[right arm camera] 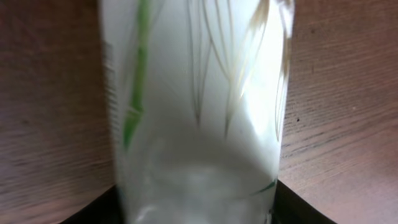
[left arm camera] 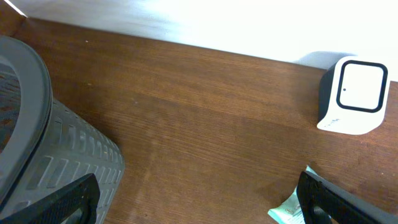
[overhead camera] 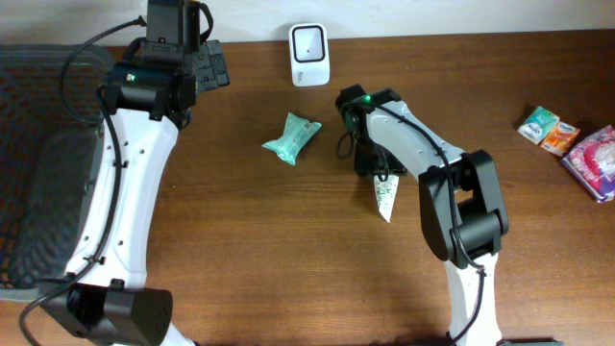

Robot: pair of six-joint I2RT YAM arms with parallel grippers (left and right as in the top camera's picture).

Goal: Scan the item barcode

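One white tapered pouch printed with green bamboo stalks (overhead camera: 384, 197) sits in the right gripper (overhead camera: 373, 165), out from the white box-shaped barcode scanner (overhead camera: 309, 55) towards the robot and a little to its right. From where I stand the pouch's narrow tip points away from the scanner, low over the brown wooden table (overhead camera: 240, 240); I cannot tell whether it touches the wood. In the right wrist view the pouch (right arm camera: 196, 112) fills about the middle half of the picture, blurred, with the black fingers (right arm camera: 93, 211) pressed to its two sides, so the jaws are closed partway on it.

Left of the pouch, directly out from the scanner and well apart from it, lies a crumpled teal plastic packet (overhead camera: 291, 137).

Off to the scanner's left hangs the left gripper (overhead camera: 204, 63), jaws spread wide with nothing between them; its wrist view looks across bare wood to the scanner (left arm camera: 351, 96) and a corner of the teal packet (left arm camera: 287, 211).

Further left of the scanner stands a grey mesh basket (overhead camera: 38, 163), at the table's edge.

Far right of the scanner lie a small teal-and-white packet (overhead camera: 539, 122), an orange one (overhead camera: 560, 139) touching it, and a pink wrapped pack (overhead camera: 598, 161).
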